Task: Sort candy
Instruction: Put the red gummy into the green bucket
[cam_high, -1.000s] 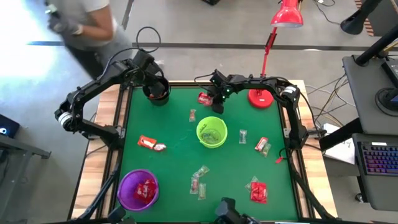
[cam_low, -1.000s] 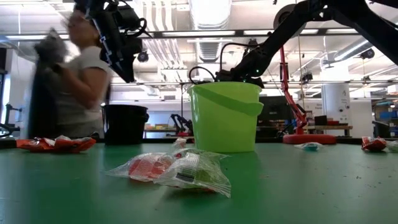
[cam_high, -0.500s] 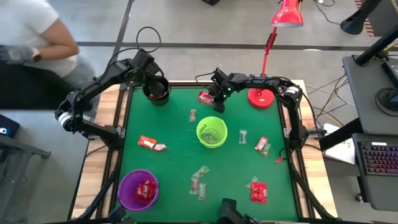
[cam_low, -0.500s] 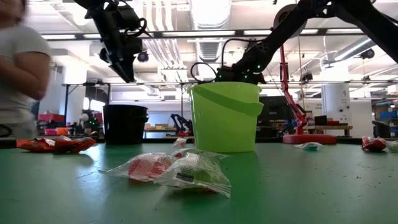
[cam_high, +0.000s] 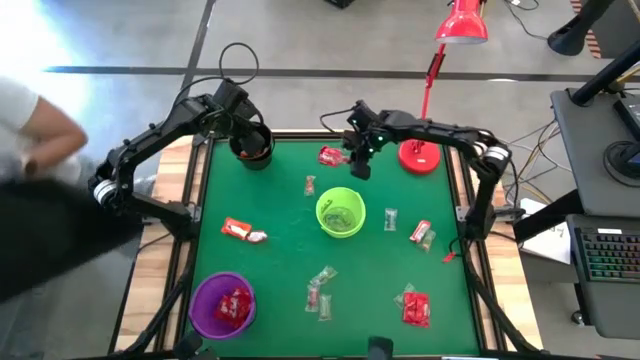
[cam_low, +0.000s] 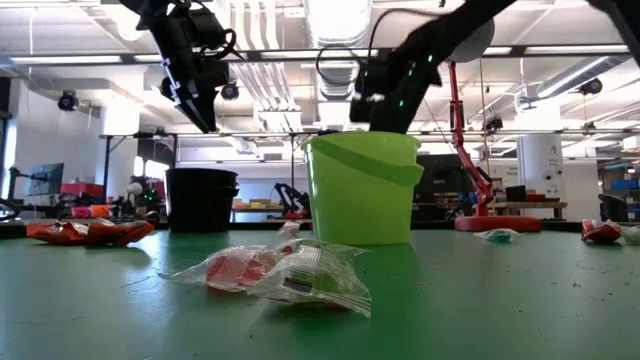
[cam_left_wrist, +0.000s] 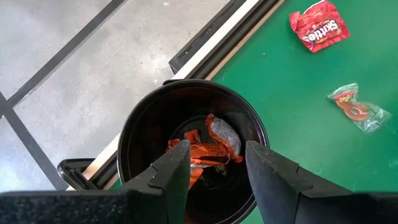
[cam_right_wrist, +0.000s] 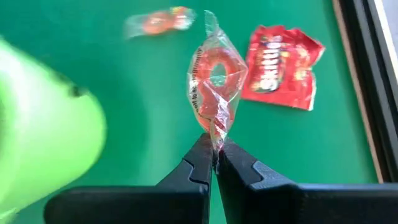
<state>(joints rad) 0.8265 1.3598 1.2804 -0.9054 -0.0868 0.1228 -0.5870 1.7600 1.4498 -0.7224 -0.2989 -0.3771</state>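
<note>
I see clear-wrapped candy (cam_low: 285, 275) up front on the green surface (cam_low: 480, 310), green cup (cam_low: 362, 187) behind, black cup (cam_low: 201, 199) further left.

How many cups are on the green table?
3. The black cup is at the far left corner, under the left hand. The green cup is in the middle. The purple cup is at the near left corner.

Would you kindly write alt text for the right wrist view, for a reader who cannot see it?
The right gripper holds a clear-wrapped ring candy pinched by its wrapper between shut dark fingers, above the green table. A red Skittles packet and another clear-wrapped candy lie on the table beyond, and the light green cup fills one side.
</note>
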